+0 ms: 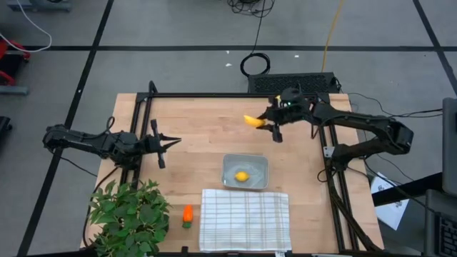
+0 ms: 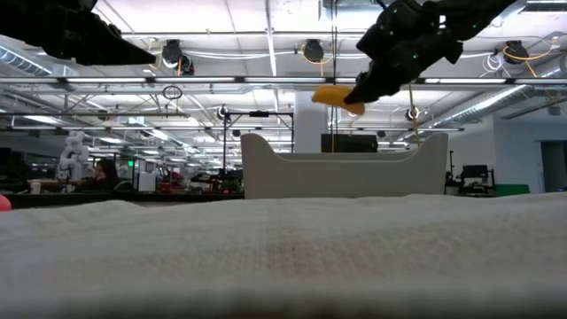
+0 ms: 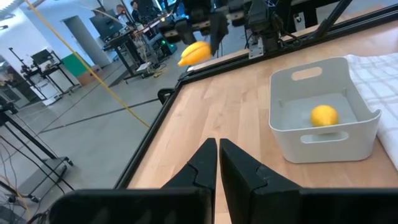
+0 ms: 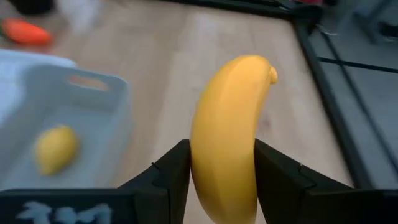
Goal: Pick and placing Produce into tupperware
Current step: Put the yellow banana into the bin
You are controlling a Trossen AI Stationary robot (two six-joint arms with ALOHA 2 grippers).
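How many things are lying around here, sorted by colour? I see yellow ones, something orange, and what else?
Yellow: 2, the banana held in the right gripper and the lemon in the tupperware.
Orange: 1, the carrot.
Green: 1, the plant.
White: 1, the checked cloth.
Grey: 1, the tupperware.
Total: 6.

I'm looking down at a light wooden table with a black metal frame along its edges, filling the middle of the high view. Lying directly on it, just below centre, is the grey tupperware, and touching its lower side a white checked cloth reaches the bottom edge. Left of the cloth lies the orange carrot, and beside that, at the lower left corner, a leafy green plant.
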